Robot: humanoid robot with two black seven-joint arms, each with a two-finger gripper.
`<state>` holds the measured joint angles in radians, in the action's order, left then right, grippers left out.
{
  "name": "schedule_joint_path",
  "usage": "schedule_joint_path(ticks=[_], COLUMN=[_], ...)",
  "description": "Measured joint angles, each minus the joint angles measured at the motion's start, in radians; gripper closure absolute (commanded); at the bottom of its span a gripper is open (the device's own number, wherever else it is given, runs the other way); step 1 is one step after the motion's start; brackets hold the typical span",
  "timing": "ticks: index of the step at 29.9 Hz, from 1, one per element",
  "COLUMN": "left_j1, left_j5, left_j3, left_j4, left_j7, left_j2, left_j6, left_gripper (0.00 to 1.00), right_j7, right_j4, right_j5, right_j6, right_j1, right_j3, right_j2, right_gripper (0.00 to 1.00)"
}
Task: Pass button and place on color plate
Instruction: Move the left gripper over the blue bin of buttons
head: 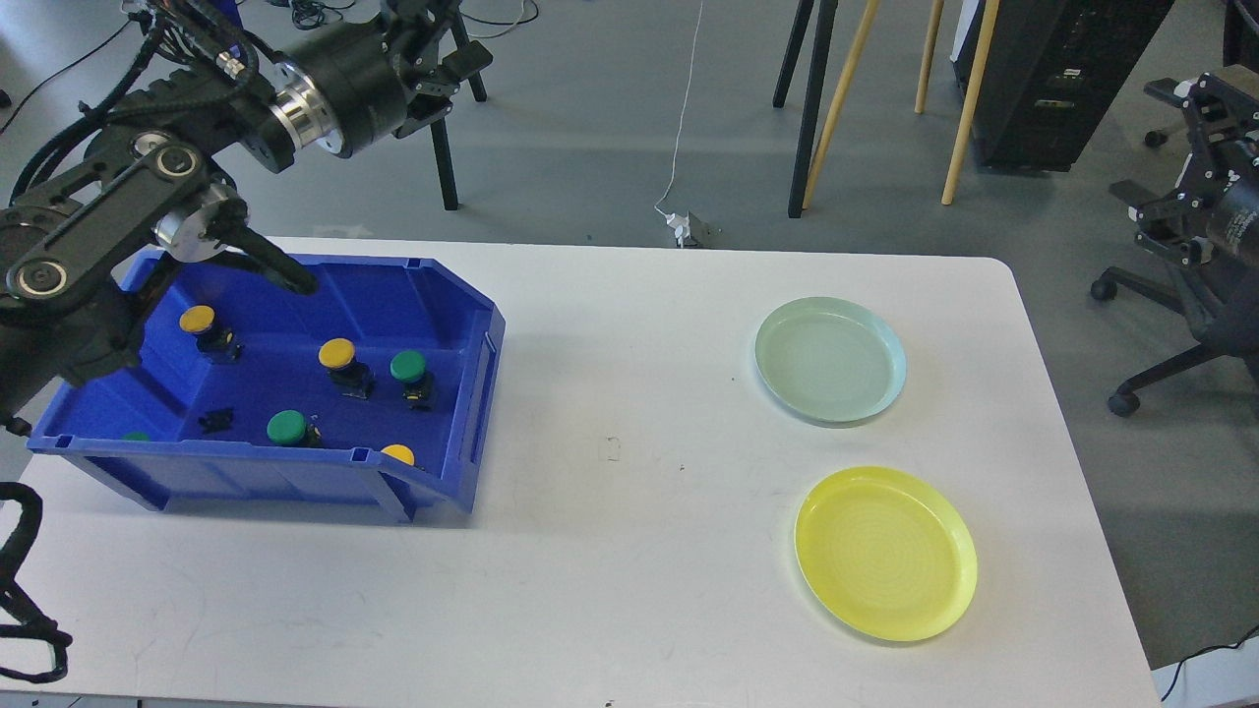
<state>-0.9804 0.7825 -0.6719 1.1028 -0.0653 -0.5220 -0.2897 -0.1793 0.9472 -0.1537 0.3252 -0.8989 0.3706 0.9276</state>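
We see bin (448,393) on table (629,590) left, buttons (337,356) inside; two plates right, near plate (885,554) before far plate (829,360), apart.

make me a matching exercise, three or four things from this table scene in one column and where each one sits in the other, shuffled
Things:
1. round pale green plate
2. round yellow plate
3. blue plastic bin
4. yellow-capped button

Places:
A. inside the bin
B. left side of the white table
C. right side, nearer the robot
D. right side, farther from the robot

Pairs: 1-D, 2-C, 3-B, 4-A
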Motion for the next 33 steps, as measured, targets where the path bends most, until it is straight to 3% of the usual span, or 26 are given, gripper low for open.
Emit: schedule_joint_path(ticks=[5,8,14,17,20,33], left_j1=[0.0,-0.001,-0.008,-0.006,0.019,0.082], left_j5=[0.0,-0.016,-0.105,-0.112,-0.107,0.289], left_j3=[-0.008,-0.059,-0.127,-0.122,-0.111,0.124], left_j4=[0.0,-0.022,-0.131,-0.141,-0.131,0.193], left_j7=[-0.012,-0.043,-0.103,-0.147,-0.157,-0.146], left_j2=[0.005,0.009,0.017,0.02,0.002,-0.46], left_j6=[0.028,0.022,-0.125,-0.148,-0.152,-0.15], left_gripper=[0.0,0.0,0.0,0.0,0.0,0.0], right_j7=[0.0,-0.001,-0.055,-0.066,-0.067,-0.056], right_j4=[0.003,0.004,0.004,0.004,0.0,0.001], right_j5=[0.0,0.0,0.0,0.0,0.0,-0.041], right_j6=[0.003,0.01,0.022,0.023,0.023,0.028], right_j1=[-0.001,-0.001,-0.001,0.0,0.0,0.006], right_j3=[0.0,-0.001,-0.001,-0.001,0.0,-0.021], right_j2=[0.0,0.003,0.005,0.006,0.007,0.011], right_gripper=[0.01,0.01,0.02,0.02,0.01,0.01])
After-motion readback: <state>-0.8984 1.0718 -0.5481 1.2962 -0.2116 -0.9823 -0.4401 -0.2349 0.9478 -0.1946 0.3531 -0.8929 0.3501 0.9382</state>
